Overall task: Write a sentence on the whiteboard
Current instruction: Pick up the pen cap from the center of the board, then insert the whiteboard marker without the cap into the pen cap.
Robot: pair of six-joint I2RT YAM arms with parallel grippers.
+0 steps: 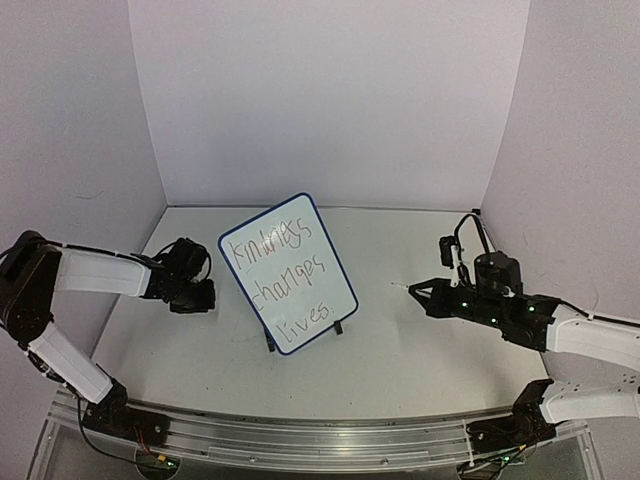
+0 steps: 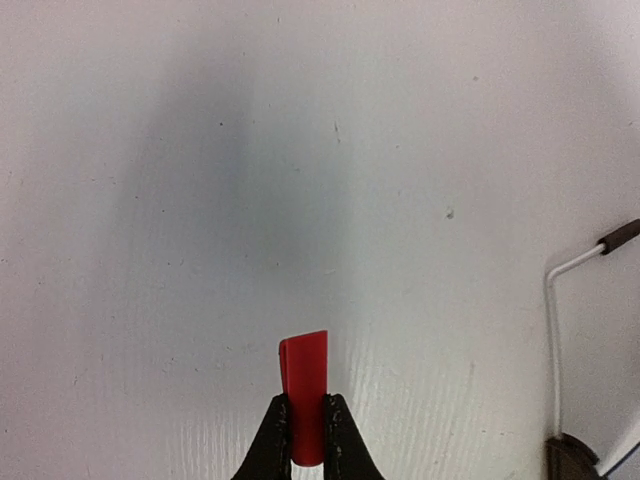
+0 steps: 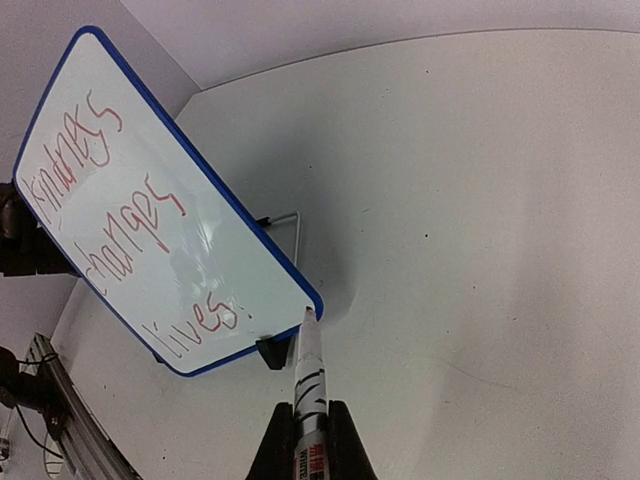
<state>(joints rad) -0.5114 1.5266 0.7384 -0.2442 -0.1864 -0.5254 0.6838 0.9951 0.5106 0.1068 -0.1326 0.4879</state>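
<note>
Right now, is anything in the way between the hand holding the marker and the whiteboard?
Nothing visible. The right hand grips the marker, its tip pointing toward the whiteboard, with only bare table between them.

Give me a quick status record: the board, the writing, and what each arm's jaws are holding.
whiteboard: propped up on its feet, tilted back
sentence: red handwriting in three lines, "kindness changes lives"
left jaws: shut on a red cap
right jaws: shut on a marker, uncapped, tip pointing toward the whiteboard
tip to board: apart in the top view
</note>
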